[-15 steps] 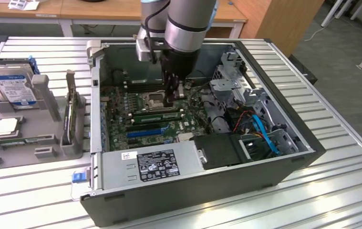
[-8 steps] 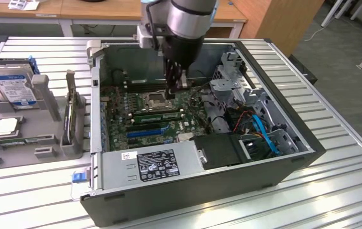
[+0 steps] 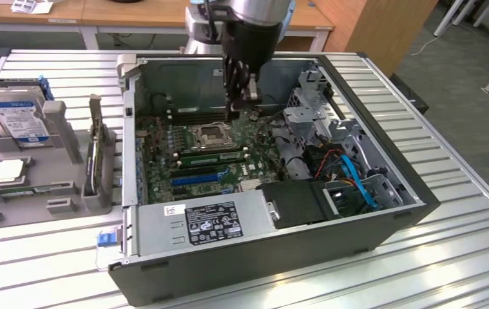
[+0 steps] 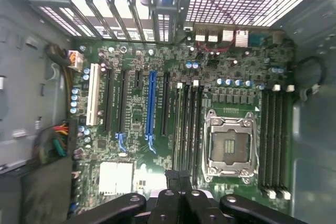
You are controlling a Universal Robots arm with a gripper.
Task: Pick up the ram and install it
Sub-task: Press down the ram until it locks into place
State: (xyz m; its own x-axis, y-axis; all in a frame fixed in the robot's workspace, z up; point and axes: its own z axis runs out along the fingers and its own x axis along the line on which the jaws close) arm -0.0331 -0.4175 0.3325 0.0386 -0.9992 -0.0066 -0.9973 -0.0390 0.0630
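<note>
gripper (image 3: pixel 242 109) closed, arm pointing downward

no legible text on any label

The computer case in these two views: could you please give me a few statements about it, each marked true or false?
1. The computer case is open, with its motherboard exposed. True.
2. A cooler covers the CPU socket. False: the socket is bare.
3. The end effector hangs over the hard drive. False: it is shut and over the motherboard, near the CPU socket.
4. The hard drive lies inside the case. False: it stands in the grey holder on the exterior view's left of the case.
5. The motherboard carries a long blue slot. True.
</note>
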